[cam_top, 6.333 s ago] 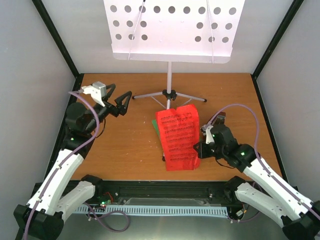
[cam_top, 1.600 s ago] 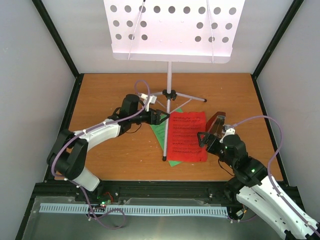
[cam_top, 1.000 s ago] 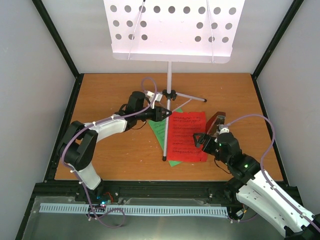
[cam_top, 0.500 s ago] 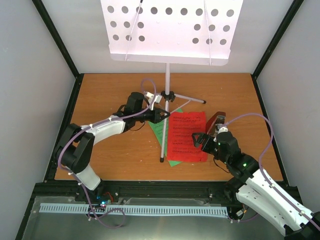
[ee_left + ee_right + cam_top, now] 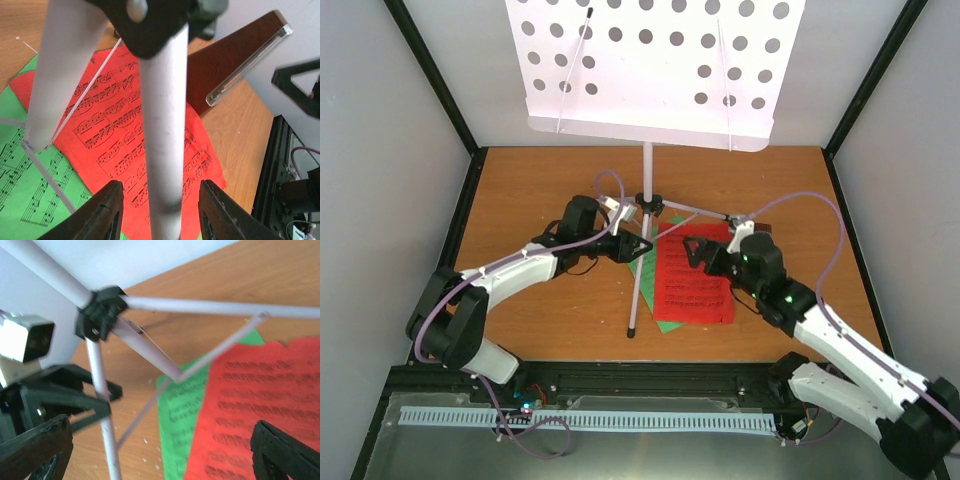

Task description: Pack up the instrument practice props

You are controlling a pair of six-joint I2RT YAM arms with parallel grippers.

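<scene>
The silver tripod stand leans, its perforated tray point(image 5: 650, 70) high at the back and its hub point(image 5: 644, 200) above the table. My left gripper point(image 5: 636, 247) is open around the stand's front leg point(image 5: 160, 150), with a gap on each side of the tube. The red music sheet point(image 5: 695, 285) lies flat over the green sheet point(image 5: 650, 270). My right gripper point(image 5: 695, 250) hovers wide open over the red sheet point(image 5: 260, 405), facing the hub point(image 5: 100, 310). The dark-brown metronome point(image 5: 235, 65) stands beyond the red sheet point(image 5: 115, 125); my right arm mostly hides it from above.
The wooden table point(image 5: 540, 180) is boxed in by grey walls and black frame posts point(image 5: 440, 90). A thin stand brace point(image 5: 220, 347) crosses above the green sheet point(image 5: 187, 405). My right arm's purple cable point(image 5: 810, 205) arcs over the back right.
The stand has tipped and shifted left, its tray swinging nearer and its front foot sliding left. My right gripper has moved up and back over the red sheet toward the hub.
</scene>
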